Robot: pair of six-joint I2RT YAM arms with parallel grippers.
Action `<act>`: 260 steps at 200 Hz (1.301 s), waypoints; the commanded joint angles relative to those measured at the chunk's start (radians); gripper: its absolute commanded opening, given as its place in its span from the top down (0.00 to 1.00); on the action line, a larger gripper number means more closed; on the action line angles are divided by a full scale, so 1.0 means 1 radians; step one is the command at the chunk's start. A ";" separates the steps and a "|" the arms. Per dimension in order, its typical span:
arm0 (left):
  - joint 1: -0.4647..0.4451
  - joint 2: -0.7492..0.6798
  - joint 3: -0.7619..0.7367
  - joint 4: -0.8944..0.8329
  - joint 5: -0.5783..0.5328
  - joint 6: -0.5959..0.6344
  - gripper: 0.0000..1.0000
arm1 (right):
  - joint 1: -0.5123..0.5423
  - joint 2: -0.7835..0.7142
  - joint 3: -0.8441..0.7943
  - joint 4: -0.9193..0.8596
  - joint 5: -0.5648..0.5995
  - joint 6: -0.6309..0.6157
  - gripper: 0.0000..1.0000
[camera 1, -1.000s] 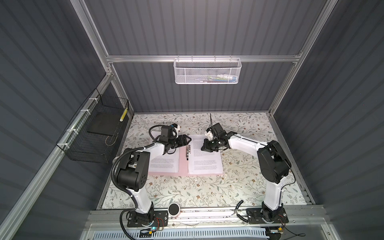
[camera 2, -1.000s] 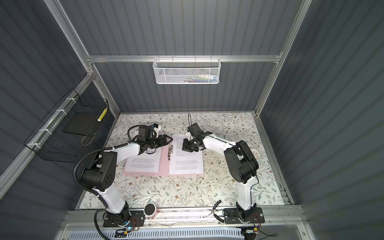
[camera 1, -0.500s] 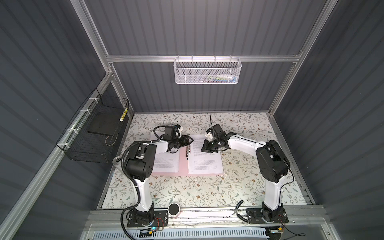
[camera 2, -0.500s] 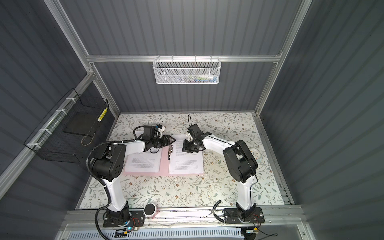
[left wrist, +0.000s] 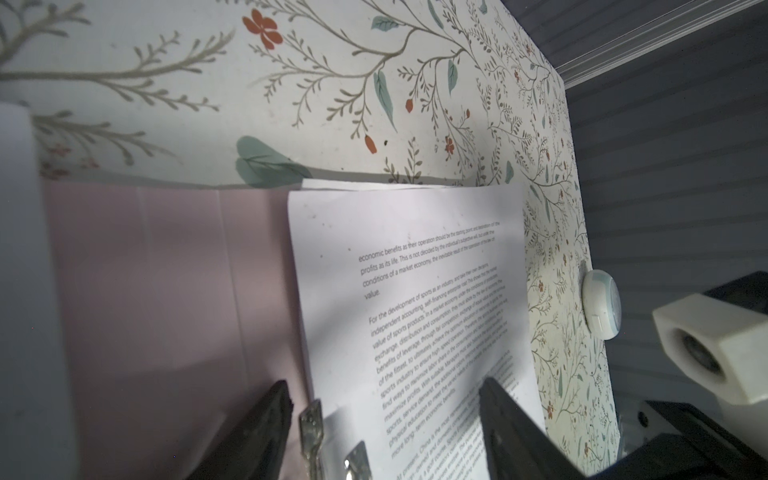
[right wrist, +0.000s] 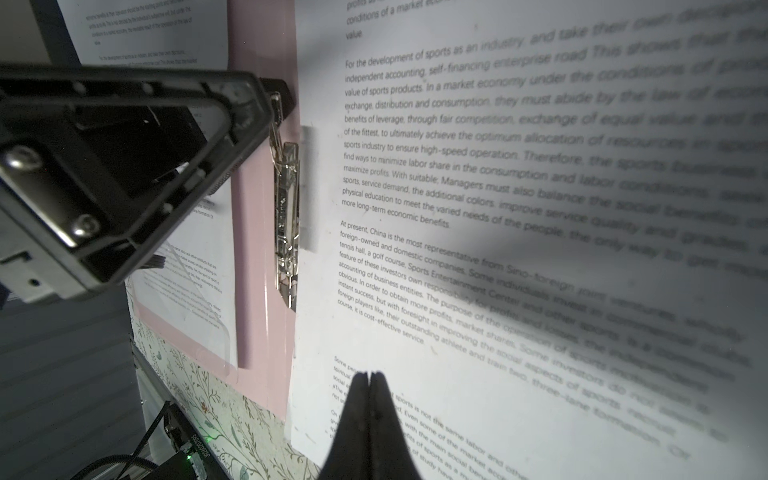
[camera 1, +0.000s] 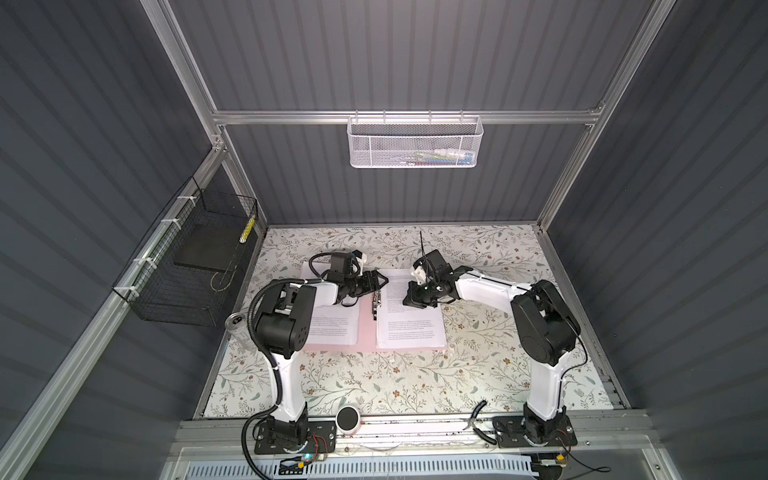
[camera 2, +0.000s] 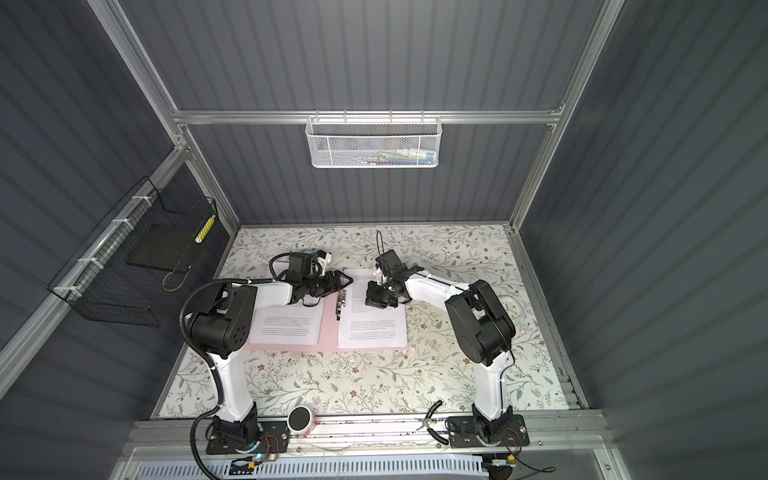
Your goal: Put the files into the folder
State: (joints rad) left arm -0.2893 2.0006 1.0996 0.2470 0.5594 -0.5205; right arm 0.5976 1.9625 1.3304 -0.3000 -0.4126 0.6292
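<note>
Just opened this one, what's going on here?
The pink folder lies open on the table, with printed files on both halves. The left gripper, open, sits over the far end of the silver clip at the spine. The right gripper, shut, hovers just above the right-hand sheet.

The pale pink folder (camera 1: 367, 332) lies open and flat on the counter (camera 1: 395, 374), with a silver clip (camera 1: 376, 301) along its spine. White printed files (camera 1: 411, 328) rest face-up on both covers.

walls (camera 1: 415, 62): grey ribbed | table (camera 1: 374, 382): floral top | white mesh basket (camera 1: 386, 145), contents unclear | black wire basket (camera 1: 174, 299)
</note>
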 commanded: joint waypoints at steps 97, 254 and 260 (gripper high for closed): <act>-0.014 -0.015 -0.022 0.080 0.088 -0.024 0.30 | 0.005 -0.011 -0.022 0.005 -0.006 0.010 1.00; -0.030 -0.123 -0.170 0.222 0.154 -0.050 0.31 | 0.007 -0.020 -0.049 0.024 -0.003 0.015 1.00; -0.030 -0.129 -0.179 0.223 0.154 -0.049 0.31 | 0.007 -0.021 -0.052 0.023 -0.004 0.014 1.00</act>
State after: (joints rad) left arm -0.3092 1.9091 0.9535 0.4358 0.6720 -0.5621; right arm 0.5976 1.9625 1.2949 -0.2821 -0.4149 0.6415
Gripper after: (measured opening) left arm 0.688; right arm 0.049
